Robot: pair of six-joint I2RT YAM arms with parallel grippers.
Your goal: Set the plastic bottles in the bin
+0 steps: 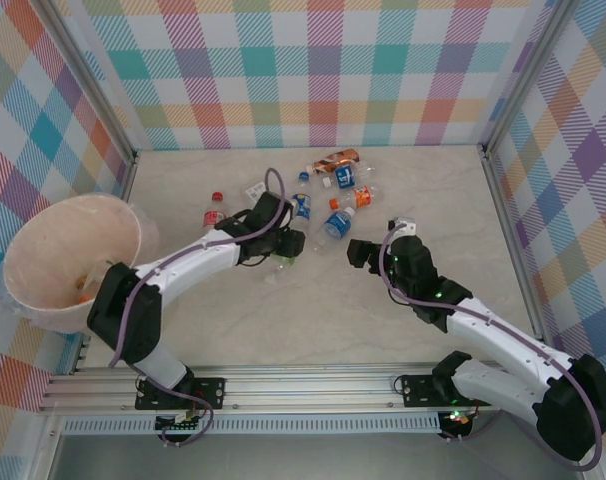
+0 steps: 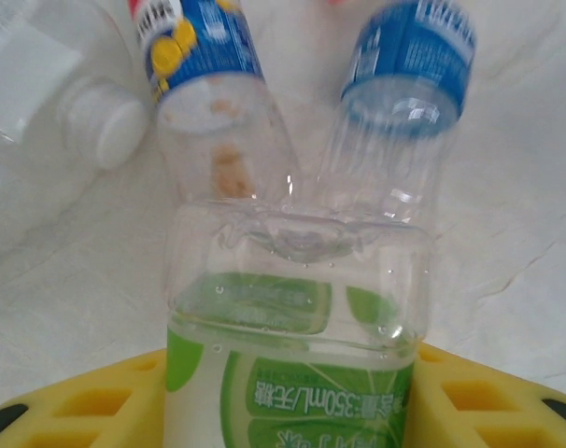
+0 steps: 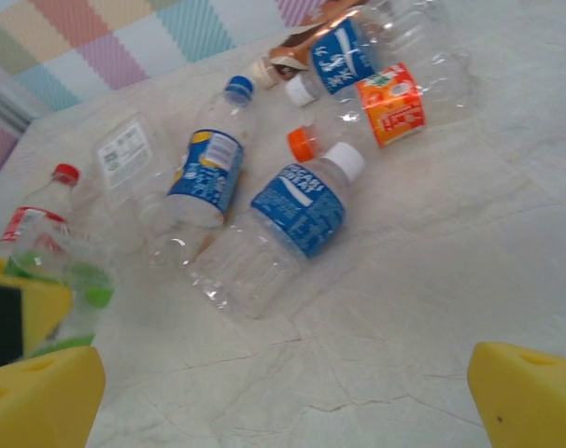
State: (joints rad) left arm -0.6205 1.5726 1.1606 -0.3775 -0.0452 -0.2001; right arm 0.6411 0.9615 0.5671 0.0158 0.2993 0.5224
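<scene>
Green-label bottle [image 2: 292, 373] clamped between left fingers [image 2: 77, 406], 6 o'clock in wrist view. Right fingers [image 3: 40, 397] spread open; blue-label bottle [image 3: 297, 207] at 12 o'clock, apart.

Pale marbled table [image 1: 313, 320], plastic bottles [image 1: 335, 228] lying scattered

You're looking at a robot test cell — a marble-look tabletop [image 1: 313, 330] boxed in by plaid panels [image 1: 313, 70], with the left arm [image 1: 178, 268] and right arm [image 1: 503, 340] bolted to an aluminium rail [image 1: 303, 388].
</scene>
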